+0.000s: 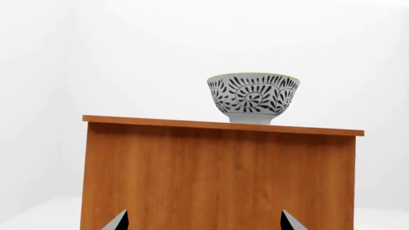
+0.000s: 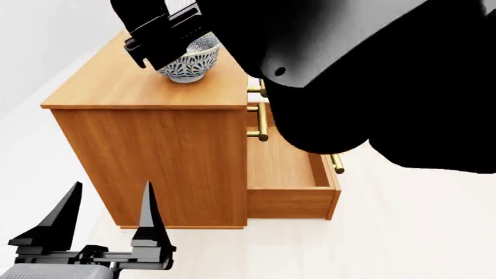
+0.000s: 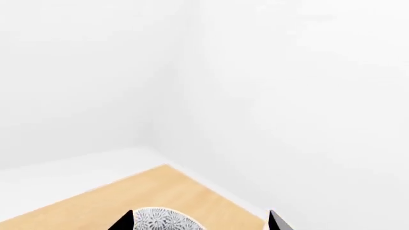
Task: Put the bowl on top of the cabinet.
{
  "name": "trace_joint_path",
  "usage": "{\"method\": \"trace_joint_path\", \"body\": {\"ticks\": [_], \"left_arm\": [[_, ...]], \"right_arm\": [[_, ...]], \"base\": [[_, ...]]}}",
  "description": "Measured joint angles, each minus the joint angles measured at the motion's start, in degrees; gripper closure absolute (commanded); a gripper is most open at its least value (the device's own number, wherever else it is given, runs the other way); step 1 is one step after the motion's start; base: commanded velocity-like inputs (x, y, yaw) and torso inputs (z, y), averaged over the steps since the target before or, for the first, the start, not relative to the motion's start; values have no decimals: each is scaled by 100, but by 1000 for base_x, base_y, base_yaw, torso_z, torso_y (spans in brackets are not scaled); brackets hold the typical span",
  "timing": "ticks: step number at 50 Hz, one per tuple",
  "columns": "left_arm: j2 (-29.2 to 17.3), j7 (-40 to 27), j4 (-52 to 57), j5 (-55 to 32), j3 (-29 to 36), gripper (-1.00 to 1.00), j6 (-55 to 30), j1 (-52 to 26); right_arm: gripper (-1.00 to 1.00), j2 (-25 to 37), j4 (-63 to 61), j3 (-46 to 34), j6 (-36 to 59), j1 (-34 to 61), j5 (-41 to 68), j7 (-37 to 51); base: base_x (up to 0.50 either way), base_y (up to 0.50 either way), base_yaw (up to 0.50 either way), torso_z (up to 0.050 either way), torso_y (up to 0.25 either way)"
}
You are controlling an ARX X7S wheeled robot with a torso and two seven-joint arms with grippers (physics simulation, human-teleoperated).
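Figure. Release phase of the placement. The cabinet (image 2: 147,93), an orange-brown wooden chest with brass bar handles (image 2: 262,121), stands on a pale floor (image 2: 403,232); its lowest drawer (image 2: 291,180) is pulled out, and its flat top is bare wood apart from the bowl. In the head view the right arm (image 2: 349,75) fills the upper right as a large black mass reaching over the top. The bowl (image 1: 254,98), white with a dense dark leaf pattern, stands upright on its narrow foot on the cabinet top; the left wrist view shows the foot touching the wood, set toward one end of the top and clear of the edge facing that camera.

The right claw (image 2: 166,35) hangs just above and partly in front of the bowl. In the right wrist view its two tips stand wide apart on either side of the bowl's rim, and nothing is seen between them and the rim, so it appears spread and empty. The left claw (image 2: 104,212) waits low beside the cabinet's side panel, its fingers (image 2: 147,215) parted and holding nothing.

Judgement: the bowl looks delivered, so the task seems all but complete. The next move calls for lifting the right claw straight away from the bowl, keeping the tips clear of the rim so that the bowl is not dragged or tipped.
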Motion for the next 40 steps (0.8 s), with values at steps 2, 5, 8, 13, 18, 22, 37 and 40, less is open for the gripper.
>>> {"method": "trace_joint_path", "body": {"ticks": [2, 5, 8, 13, 18, 22, 37, 40], "left_arm": [[2, -1, -4, 8, 10, -100, -3, -5], [2, -5, -4, 19, 24, -100, -12, -11], [2, -10, -3, 28, 36, -100, -20, -16], [0, -21, -1, 42, 48, -100, -31, -22], [-6, -35, 10, 47, 54, -100, -54, -37], [-8, -41, 5, 45, 62, -100, -79, -67], [-15, -57, -22, 58, 81, -100, -95, -112], [-14, -60, -22, 71, 92, -100, -91, -108]], "right_arm": [[-100, 135, -142, 7, -50, -72, -56, 76], [-100, 342, -349, 21, -117, -167, -128, 191], [-100, 559, -568, 39, -171, -245, -188, 312], [-100, 944, -959, 70, -212, -313, -265, 557], [-100, 1357, -1360, 104, -230, -361, -312, 774], [-100, 1673, -1661, 129, -238, -396, -336, 919], [-100, 2720, -2729, 188, -348, -650, -536, 1420], [-100, 2899, -2941, 177, -400, -767, -643, 1533]], "base": [[0, 0, 0, 0, 0], [0, 0, 0, 0, 0], [0, 0, 0, 0, 0], [0, 0, 0, 0, 0], [0, 0, 0, 0, 0], [0, 0, 0, 0, 0], [0, 0, 0, 0, 0], [0, 0, 0, 0, 0]]}}
